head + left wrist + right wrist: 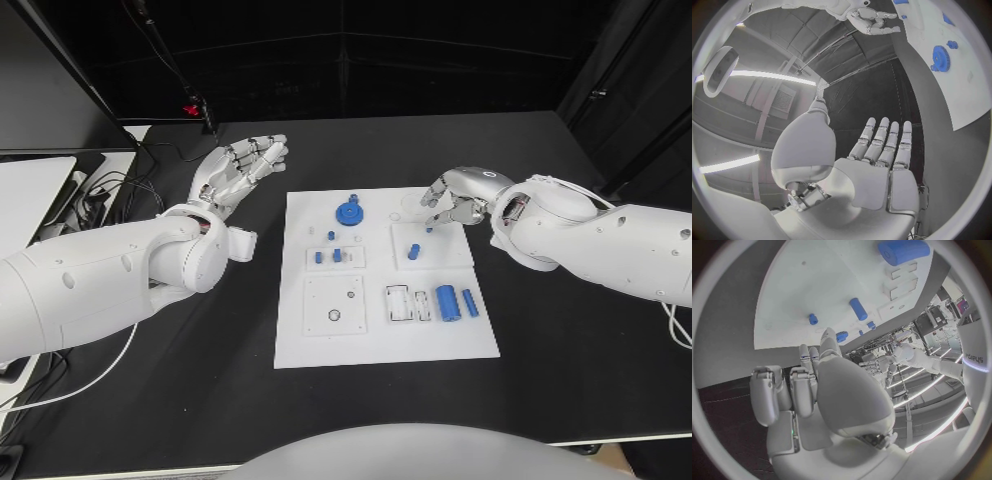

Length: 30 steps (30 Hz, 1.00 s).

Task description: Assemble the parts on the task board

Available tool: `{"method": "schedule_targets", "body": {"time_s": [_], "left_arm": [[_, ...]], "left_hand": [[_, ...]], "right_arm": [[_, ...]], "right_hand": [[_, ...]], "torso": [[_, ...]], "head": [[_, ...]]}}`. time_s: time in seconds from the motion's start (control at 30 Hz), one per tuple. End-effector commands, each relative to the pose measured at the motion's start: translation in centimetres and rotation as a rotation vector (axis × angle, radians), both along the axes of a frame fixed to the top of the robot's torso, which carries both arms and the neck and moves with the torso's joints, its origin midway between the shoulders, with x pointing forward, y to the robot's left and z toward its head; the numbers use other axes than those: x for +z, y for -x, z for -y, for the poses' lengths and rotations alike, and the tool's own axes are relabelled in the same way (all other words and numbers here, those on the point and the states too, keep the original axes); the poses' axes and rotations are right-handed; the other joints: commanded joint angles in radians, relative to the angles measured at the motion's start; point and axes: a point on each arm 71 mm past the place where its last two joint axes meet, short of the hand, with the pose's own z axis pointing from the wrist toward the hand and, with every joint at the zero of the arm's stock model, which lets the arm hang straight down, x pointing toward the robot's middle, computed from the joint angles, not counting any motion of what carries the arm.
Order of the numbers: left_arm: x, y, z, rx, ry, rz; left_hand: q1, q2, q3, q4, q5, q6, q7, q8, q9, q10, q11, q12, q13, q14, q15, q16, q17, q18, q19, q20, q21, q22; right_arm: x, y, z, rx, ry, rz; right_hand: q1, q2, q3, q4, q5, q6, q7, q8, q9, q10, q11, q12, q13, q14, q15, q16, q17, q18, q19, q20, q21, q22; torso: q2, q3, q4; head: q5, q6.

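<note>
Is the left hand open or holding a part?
Open. The left hand is off the task board, over the black table, fingers straight and apart, with its palm empty in the left wrist view.

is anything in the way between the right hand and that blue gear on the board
Only a small clear part. The right hand hovers over the task board's far right corner, holding nothing, and the blue gear lies some way to its left with that part lying on the board between them.

Left hand [238, 165] spread, holding nothing; right hand [459, 197] curled, empty.
</note>
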Motion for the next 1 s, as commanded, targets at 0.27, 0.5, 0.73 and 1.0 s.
{"method": "schedule_targets", "body": {"time_s": [0.27, 0.5, 0.73, 1.0], "left_arm": [[0.8, 0.2, -0.1, -0.009, 0.04, 0.093], [0.7, 0.1, -0.3, -0.003, 0.036, 0.088], [0.7, 0.2, -0.2, -0.007, 0.037, 0.08], [0.7, 0.2, -0.2, -0.005, 0.035, 0.077]], "left_hand": [[0.007, 0.051, 0.037, -0.002, -0.014, -0.041, 0.127, 0.066, 0.013, -0.042, 0.001, 0.071, 0.015, -0.019, 0.002, 0.045, -0.021, -0.02, 0.041, -0.002, 0.005, -0.002], [0.026, 0.061, 0.045, -0.003, 0.004, -0.072, 0.129, 0.115, 0.02, -0.072, 0.001, 0.124, 0.022, -0.025, 0.004, 0.078, -0.041, -0.019, 0.061, -0.002, 0.006, -0.009], [0.036, 0.068, 0.048, -0.003, 0.006, -0.096, 0.129, 0.157, 0.025, -0.094, 0.002, 0.168, 0.025, -0.027, 0.007, 0.104, -0.063, -0.016, 0.087, -0.003, 0.01, -0.007], [0.039, 0.086, 0.056, -0.004, 0.008, -0.113, 0.129, 0.191, 0.026, -0.11, 0.002, 0.202, 0.024, -0.032, 0.006, 0.123, -0.083, -0.016, 0.095, -0.003, 0.01, -0.015]], "right_arm": [[-0.9, -0.1, -0.5, -0.006, 0.142, -0.041], [-1.1, 0.0, -0.7, -0.009, 0.173, -0.055], [-1.1, 0.1, -0.9, -0.008, 0.188, -0.046], [-1.3, 0.0, -1.1, -0.014, 0.204, -0.056]], "right_hand": [[0.006, -0.019, 0.033, 0.003, -0.002, 0.041, -0.01, 0.002, 0.003, 0.045, -0.016, -0.008, -0.022, 0.104, -0.013, 0.002, 0.263, -0.007, 0.104, -0.013, 0.003, 0.263], [0.004, -0.018, 0.042, 0.006, -0.002, 0.046, -0.009, 0.001, 0.002, 0.057, -0.016, -0.013, -0.03, 0.104, -0.015, 0.002, 0.263, -0.007, 0.104, -0.014, 0.003, 0.263], [0.008, -0.018, 0.06, 0.007, -0.002, 0.051, -0.012, -0.005, 0.0, 0.091, -0.02, -0.021, -0.046, 0.104, -0.017, 0.002, 0.263, -0.007, 0.104, -0.017, 0.003, 0.263], [0.015, -0.015, 0.073, 0.008, -0.002, 0.058, -0.015, -0.008, 0.0, 0.122, -0.023, -0.031, -0.06, 0.104, -0.018, 0.002, 0.263, -0.007, 0.104, -0.019, 0.003, 0.263]], "torso": [[0.0, 0.0, -0.0003], [0.0, 0.0008, 0.0015], [0.0, -0.0009, -0.0005], [-0.001, -0.0007, -0.0004]], "head": [[-0.006, -0.002], [-0.005, -0.009], [-0.002, -0.015], [0.0, -0.02]]}}
